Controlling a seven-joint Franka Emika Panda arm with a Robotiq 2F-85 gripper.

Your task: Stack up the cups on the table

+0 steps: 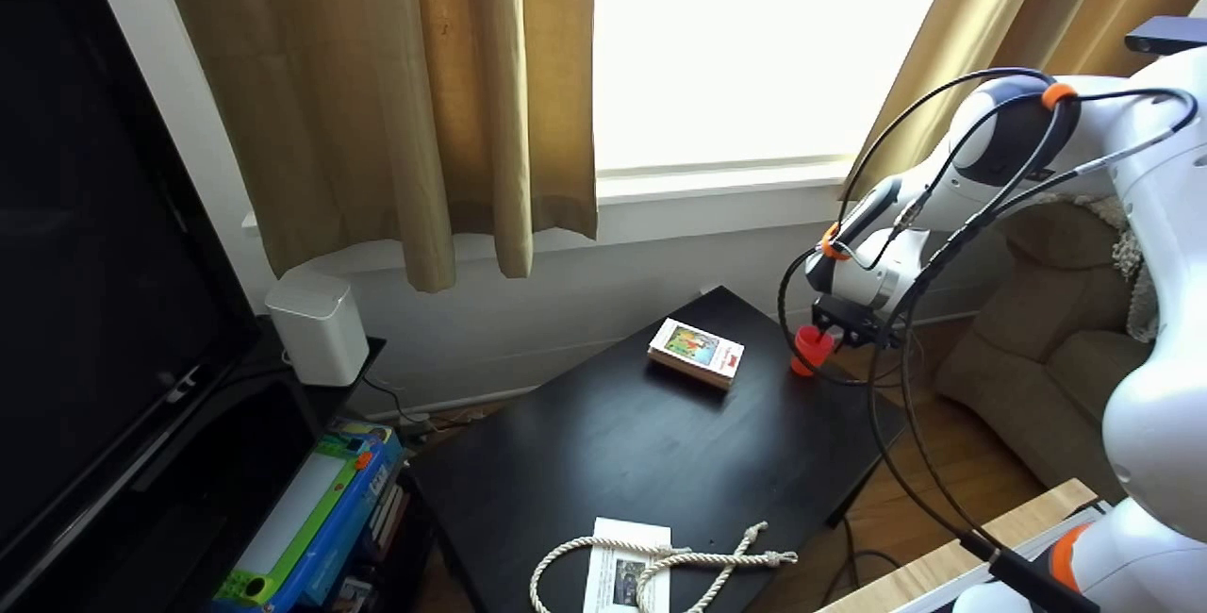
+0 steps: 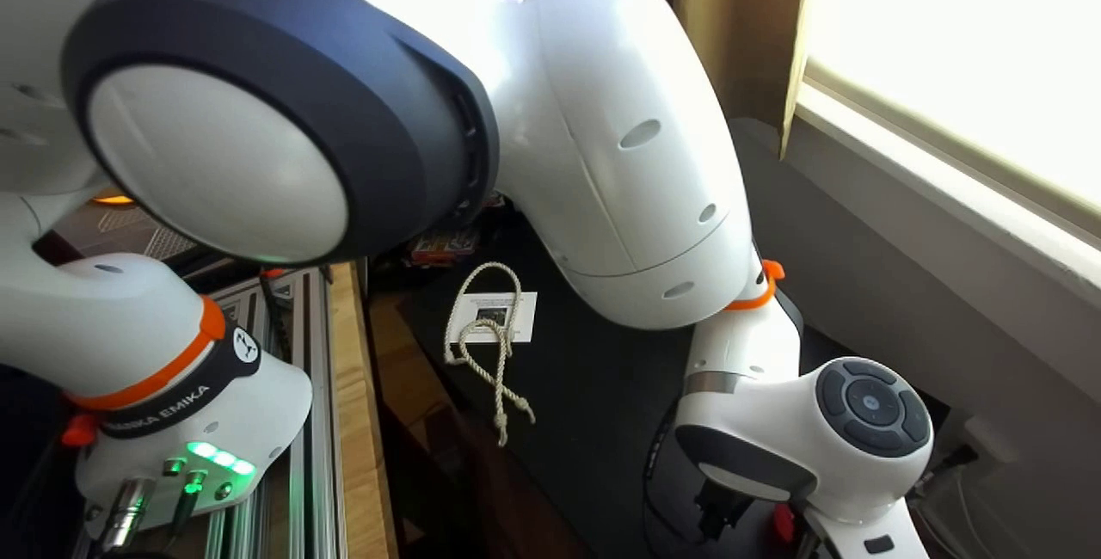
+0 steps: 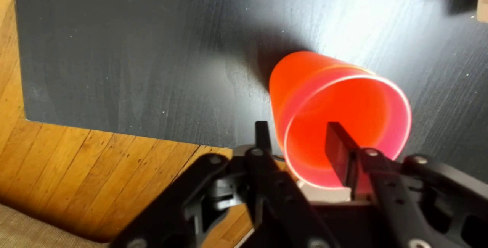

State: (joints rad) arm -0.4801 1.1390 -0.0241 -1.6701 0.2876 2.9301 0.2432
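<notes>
- In the wrist view, your gripper (image 3: 298, 126) is above the table (image 3: 126, 57), close to its edge, with the jaws parted: one finger (image 3: 262, 137) stands outside the cups' wall, the other reaches inside the rim, and a gap shows between them. Whether either touches the wall, you cannot tell.
- There too, the red cup (image 3: 352, 101) sits nested in the orange cup (image 3: 294, 68), mouth up, both on the table near that edge; wood floor (image 3: 72, 171) shows past it.
- In an exterior view, you have the cups near the table's edge facing the sofa (image 1: 1028, 339), right by the gripper.
- On that same table, a book (image 1: 696, 349) lies flat, apart from the cups, and a rope (image 1: 724, 559) lies over a printed sheet (image 1: 603, 589) well apart from both.
- A TV (image 1: 94, 245) stands past the table, opposite the sofa.
- In an exterior view, your robot's base (image 2: 198, 456) stands beside the table, and the white arm (image 2: 636, 155) hides much of the tabletop; you cannot read the jaws here.
</notes>
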